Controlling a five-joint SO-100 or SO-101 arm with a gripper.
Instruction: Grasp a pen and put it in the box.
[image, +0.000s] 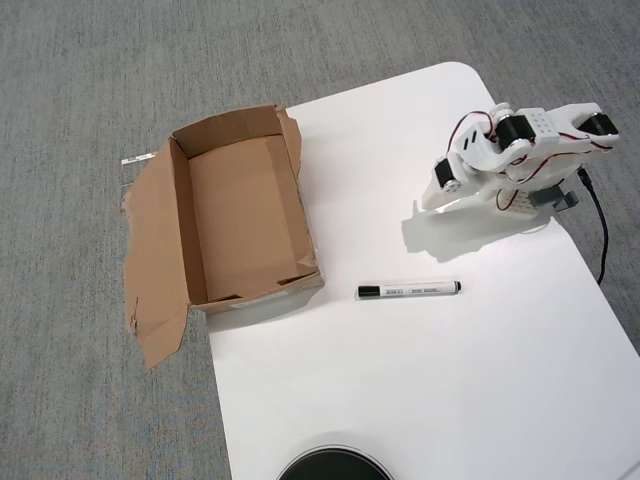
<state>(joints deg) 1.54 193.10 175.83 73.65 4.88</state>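
White table (420, 390) with white-barrelled, black-capped pen (408, 290) beside box (245, 210); claw (432, 203) state unclear.

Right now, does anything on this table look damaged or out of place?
Yes: the brown cardboard box at the table's left edge has ragged, torn flaps, one splayed sideways past the edge. The white marker pen lies intact beside it.

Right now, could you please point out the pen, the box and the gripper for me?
pen (410, 290): overhead view, middle of its white barrel.
box (243, 210): overhead view, bare inner floor.
gripper (432, 203): overhead view, at its white tip near the table; jaw state unclear.
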